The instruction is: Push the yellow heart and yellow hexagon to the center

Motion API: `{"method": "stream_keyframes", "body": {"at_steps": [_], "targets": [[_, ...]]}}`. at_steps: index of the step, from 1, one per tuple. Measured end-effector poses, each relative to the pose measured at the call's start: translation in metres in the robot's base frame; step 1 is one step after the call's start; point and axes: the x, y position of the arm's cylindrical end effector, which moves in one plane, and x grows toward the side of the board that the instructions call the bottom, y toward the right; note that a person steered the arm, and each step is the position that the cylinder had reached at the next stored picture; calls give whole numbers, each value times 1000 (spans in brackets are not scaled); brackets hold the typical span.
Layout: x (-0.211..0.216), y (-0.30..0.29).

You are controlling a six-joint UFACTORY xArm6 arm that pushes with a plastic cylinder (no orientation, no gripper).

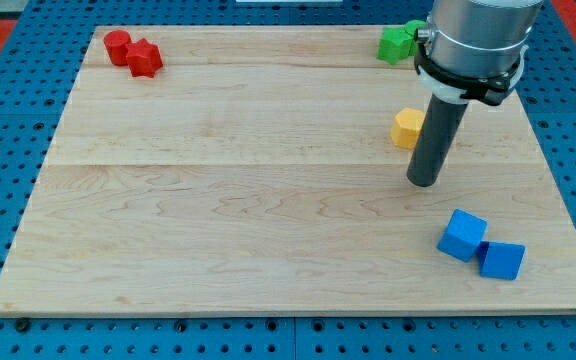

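One yellow block (pixel 406 128) lies at the right of the wooden board (pixel 268 180), partly hidden behind the rod; its shape is unclear and I see no second yellow block. My tip (pixel 423 182) rests on the board just below and slightly right of this yellow block, close to it.
Two red blocks (pixel 133 52) sit touching at the top left corner. A green block (pixel 398 42) sits at the top edge, partly hidden by the arm. Two blue blocks (pixel 480 246) lie together at the bottom right. Blue perforated table surrounds the board.
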Motion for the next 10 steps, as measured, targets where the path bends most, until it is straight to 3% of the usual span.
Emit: {"method": "stream_keyframes", "body": {"at_steps": [3, 5, 6, 9, 10], "targets": [[0, 9], [-63, 101], [-69, 98], [-81, -73], [-103, -49]]}}
